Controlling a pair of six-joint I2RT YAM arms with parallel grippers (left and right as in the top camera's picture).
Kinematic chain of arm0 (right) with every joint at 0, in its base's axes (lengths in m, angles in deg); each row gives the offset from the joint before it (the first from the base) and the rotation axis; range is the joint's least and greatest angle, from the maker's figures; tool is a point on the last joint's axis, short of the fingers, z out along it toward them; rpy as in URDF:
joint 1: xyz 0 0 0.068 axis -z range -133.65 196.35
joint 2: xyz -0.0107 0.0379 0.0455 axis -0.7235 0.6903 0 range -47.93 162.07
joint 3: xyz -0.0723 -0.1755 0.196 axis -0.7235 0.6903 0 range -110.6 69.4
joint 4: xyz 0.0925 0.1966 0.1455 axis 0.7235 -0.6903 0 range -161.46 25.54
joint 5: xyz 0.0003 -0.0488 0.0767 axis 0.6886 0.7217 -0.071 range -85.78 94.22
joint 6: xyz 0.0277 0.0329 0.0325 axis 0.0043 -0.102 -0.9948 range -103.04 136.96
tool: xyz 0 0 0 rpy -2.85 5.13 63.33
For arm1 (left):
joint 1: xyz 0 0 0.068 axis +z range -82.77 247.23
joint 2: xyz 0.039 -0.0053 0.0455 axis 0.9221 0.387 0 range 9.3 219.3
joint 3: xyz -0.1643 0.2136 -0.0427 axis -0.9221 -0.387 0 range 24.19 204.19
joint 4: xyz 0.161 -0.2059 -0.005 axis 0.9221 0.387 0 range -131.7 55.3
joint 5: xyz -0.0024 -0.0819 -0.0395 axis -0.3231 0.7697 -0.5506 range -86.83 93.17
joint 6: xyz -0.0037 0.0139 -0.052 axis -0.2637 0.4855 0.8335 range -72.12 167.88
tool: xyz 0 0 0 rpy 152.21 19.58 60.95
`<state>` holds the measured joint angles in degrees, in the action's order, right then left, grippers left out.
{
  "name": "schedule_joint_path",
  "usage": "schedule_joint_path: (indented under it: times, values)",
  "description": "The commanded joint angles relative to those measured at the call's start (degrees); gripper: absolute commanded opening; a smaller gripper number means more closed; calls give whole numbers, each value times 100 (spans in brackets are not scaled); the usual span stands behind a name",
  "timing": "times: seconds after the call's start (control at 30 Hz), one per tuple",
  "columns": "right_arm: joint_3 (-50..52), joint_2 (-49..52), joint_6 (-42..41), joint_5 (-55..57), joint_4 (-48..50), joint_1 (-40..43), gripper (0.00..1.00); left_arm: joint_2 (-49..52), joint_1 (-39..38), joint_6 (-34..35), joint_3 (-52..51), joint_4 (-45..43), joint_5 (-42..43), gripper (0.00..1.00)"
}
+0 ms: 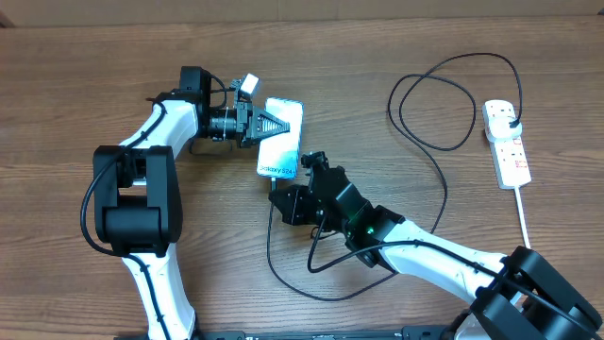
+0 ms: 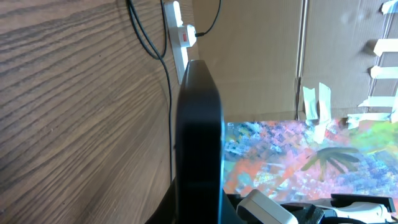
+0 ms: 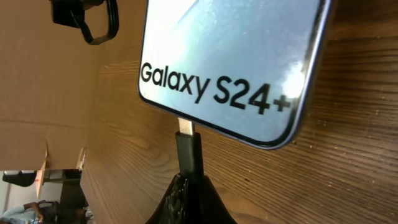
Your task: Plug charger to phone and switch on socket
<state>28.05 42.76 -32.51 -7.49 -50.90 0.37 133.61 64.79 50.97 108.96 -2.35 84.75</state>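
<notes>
The phone (image 1: 283, 142), its light screen reading "Galaxy S24+" (image 3: 230, 62), is at the table's middle. My left gripper (image 1: 268, 125) is shut on its long left edge; the left wrist view shows the phone edge-on (image 2: 199, 137) between the jaws. My right gripper (image 1: 298, 173) is shut on the charger's connector (image 3: 188, 149), whose metal tip meets the phone's bottom edge. The black cable (image 1: 442, 179) loops right to a plug (image 1: 511, 118) seated in the socket (image 1: 510, 151), a white strip with red switches (image 2: 185, 38).
Slack black cable forms a loop (image 1: 283, 269) near the front edge under the right arm, and a larger loop (image 1: 429, 104) at the back right. The strip's white cord (image 1: 525, 222) trails toward the front right. Cardboard walls stand beyond the table.
</notes>
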Motion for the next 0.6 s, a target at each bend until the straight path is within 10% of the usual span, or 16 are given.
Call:
schedule_joint_path:
  times: [0.0,0.57]
  values:
    - [2,11,-4,262,-15,199,4,50,-2,81,4,37,181,4]
    - [2,11,-94,264,-24,201,4,50,129,81,2,42,181,4]
